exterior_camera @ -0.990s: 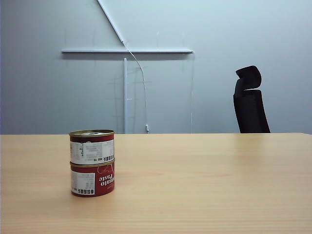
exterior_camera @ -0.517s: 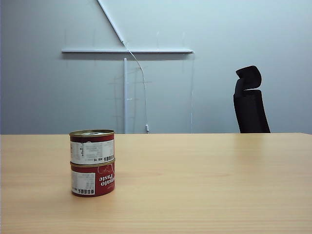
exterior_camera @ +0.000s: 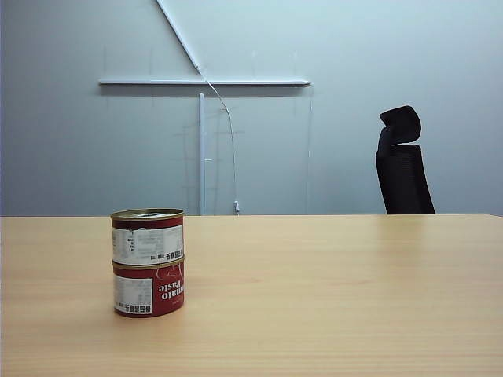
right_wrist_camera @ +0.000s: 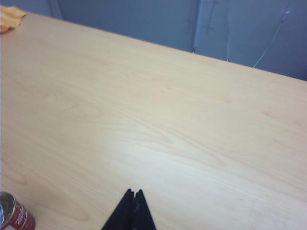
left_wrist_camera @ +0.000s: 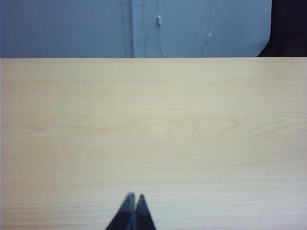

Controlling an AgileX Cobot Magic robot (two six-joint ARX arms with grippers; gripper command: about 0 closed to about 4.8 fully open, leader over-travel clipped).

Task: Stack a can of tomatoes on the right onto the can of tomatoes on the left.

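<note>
Nothing on the table [exterior_camera: 330,298] has shifted between the earlier exterior pictures and this one: the two cans stand stacked in the same spot, left of the middle. Neither arm shows in the exterior view.

On the left, the lower can [exterior_camera: 148,287] stands upright on the wood with its long axis vertical. Its red label faces the camera with the white lettering upside down, so this can rests on its top end. The upper can [exterior_camera: 147,236] sits squarely on it, also upright, rims meeting, its white label panel toward the camera and its gold lid facing up. Behind the far edge of the table stands a grey wall with white rails, and to the right a black chair [exterior_camera: 403,163].

The left wrist view shows only bare wood and the wall beyond; the left gripper [left_wrist_camera: 133,197] hangs over that bare surface with its two dark fingertips pressed together, holding nothing, and no can shows there.

The right wrist view catches what the left does not: the top of the stack at one corner, gold lid and red side. The right gripper [right_wrist_camera: 134,192] hovers apart from it, fingertips pinched together and empty. An orange cloth [right_wrist_camera: 10,18] lies at the far corner of the table, seen in this view alone.
</note>
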